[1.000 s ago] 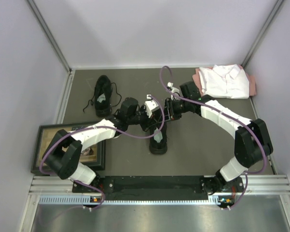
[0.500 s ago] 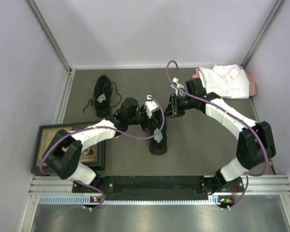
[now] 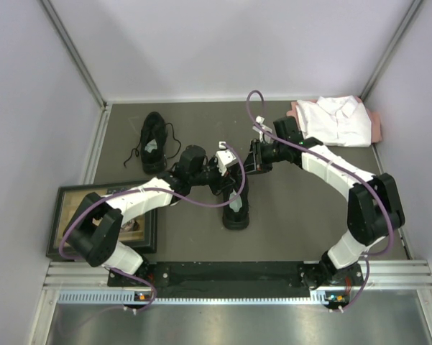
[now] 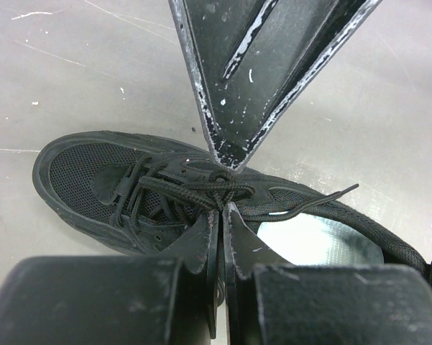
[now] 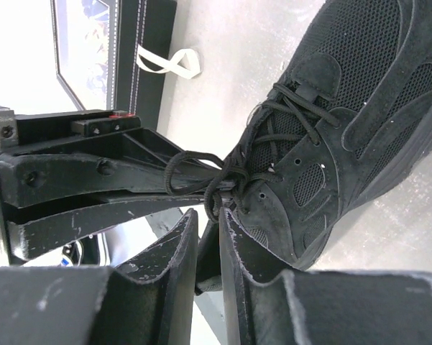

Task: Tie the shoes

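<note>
One of the shoes, black with a pale grey insole, lies mid-table, toe away from the arms. My left gripper is shut on its lace at the knot over the tongue. My right gripper faces it from the other side. Its jaws stand a narrow gap apart, and a loop of lace hangs between the tips. In the top view the left gripper and the right gripper meet above this shoe. The other of the shoes lies at the back left, its laces loose.
A folded white shirt lies in the back right corner. A dark picture frame rests at the near left, under the left arm. Grey walls close the table on three sides.
My right wrist has shifted slightly over the shoe and its jaws have narrowed around the lace loop. The left arm and both shoes have stayed put.
</note>
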{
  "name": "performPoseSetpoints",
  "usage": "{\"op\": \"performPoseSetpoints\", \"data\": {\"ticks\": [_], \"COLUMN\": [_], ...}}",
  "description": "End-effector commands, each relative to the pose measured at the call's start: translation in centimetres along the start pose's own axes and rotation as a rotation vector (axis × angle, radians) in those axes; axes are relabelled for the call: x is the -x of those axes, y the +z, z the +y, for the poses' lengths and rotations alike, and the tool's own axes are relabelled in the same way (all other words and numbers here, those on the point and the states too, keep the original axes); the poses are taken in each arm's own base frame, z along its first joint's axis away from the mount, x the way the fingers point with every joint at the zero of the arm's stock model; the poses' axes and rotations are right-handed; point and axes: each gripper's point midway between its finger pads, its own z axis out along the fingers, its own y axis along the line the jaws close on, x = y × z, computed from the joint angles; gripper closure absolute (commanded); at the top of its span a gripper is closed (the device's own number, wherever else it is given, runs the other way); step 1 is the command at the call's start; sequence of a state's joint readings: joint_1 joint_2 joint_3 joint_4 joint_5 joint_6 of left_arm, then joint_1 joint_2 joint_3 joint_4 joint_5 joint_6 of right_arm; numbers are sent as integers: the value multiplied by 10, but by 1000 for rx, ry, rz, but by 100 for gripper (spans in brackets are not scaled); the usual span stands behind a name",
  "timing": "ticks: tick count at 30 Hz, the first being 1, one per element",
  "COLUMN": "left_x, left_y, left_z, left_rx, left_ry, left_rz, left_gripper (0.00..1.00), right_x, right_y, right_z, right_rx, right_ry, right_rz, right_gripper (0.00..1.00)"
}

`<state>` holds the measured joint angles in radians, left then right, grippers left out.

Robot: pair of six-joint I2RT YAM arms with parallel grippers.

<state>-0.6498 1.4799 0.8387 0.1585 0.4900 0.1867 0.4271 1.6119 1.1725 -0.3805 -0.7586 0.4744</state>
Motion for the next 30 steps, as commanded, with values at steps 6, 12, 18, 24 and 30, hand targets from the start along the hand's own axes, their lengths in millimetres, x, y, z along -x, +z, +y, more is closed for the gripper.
{"op": "performPoseSetpoints", "data": {"ticks": [6,12,18,24,30], "left_x": [10,11,11,11,13], "left_y": [1,2,1,1,2], "left_z": [2,3,3,2,3], "left_rx": [-4,-4,-2,-5,-3], "left_ry": [41,43,42,45,48], "left_rz": [-44,-47,-45,-46,-51], "left_gripper": [98,98,98,98,98], "right_x": [10,6,4,2,0], "right_y": [5,8,11,14,17], "right_z": [0,-1,-4,-2,0], "right_rx": [27,30,29,35,43], "right_ry": [-12,-8,-3,-3,-5], "right_rz": [-24,-11,-3,3,12], "right_gripper": [81,81,81,81,82]}}
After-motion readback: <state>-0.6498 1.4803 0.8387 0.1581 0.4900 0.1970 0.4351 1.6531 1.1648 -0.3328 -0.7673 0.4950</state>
